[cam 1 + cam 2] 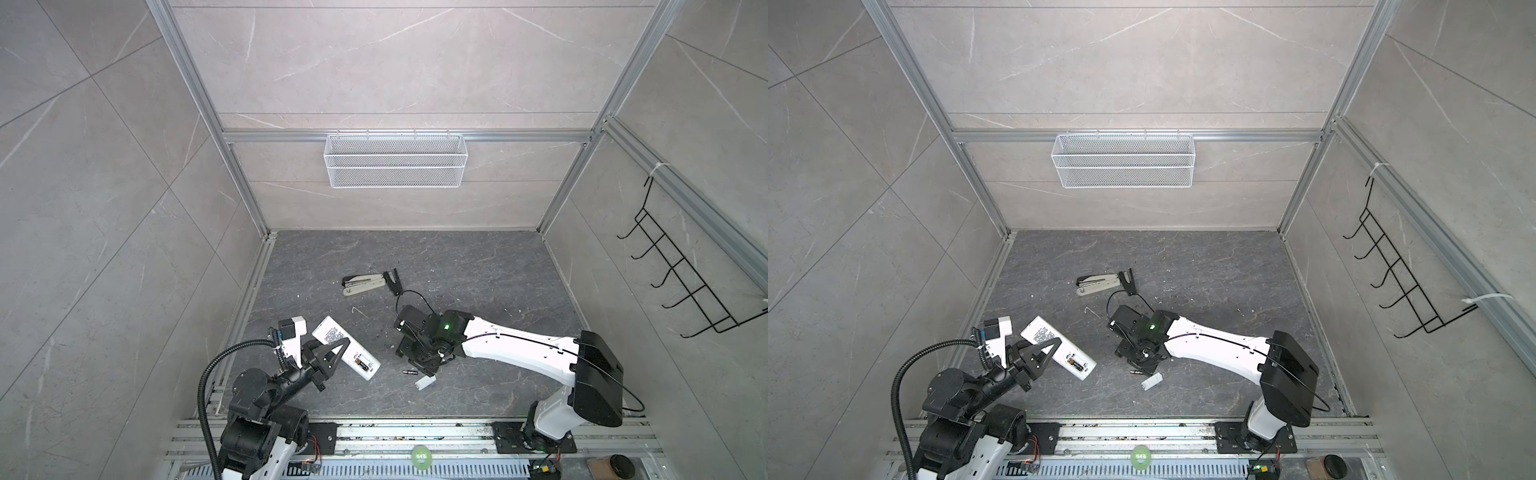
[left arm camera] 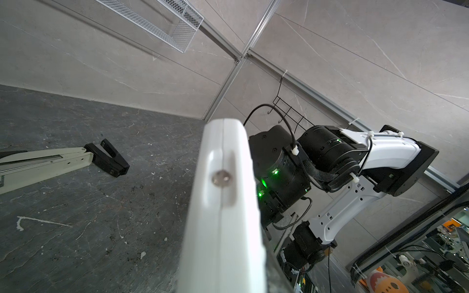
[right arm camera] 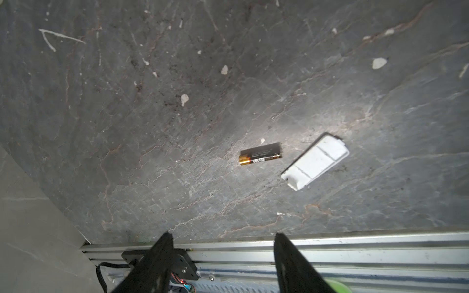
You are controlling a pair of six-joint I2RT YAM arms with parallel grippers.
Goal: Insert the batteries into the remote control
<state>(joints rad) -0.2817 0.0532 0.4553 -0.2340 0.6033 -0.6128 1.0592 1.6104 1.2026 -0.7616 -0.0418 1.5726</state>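
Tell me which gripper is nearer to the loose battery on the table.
Right. The right gripper is open close beside the battery, which lies just ahead of it. The left gripper is farther off, shut on the remote control.

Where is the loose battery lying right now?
In both top views the loose battery lies flat on the tabletop near its front middle, between the remote control on its left and the white battery cover, apart from both.

Surface (image 3: 106,132): dark veined stone look, matt, scuffed, white flecks. Remote control (image 2: 225,241): smooth white plastic, slight sheen. Battery (image 3: 260,153): glossy black wrap, copper-gold metallic band. Loose cover (image 3: 315,161): matt white plastic.
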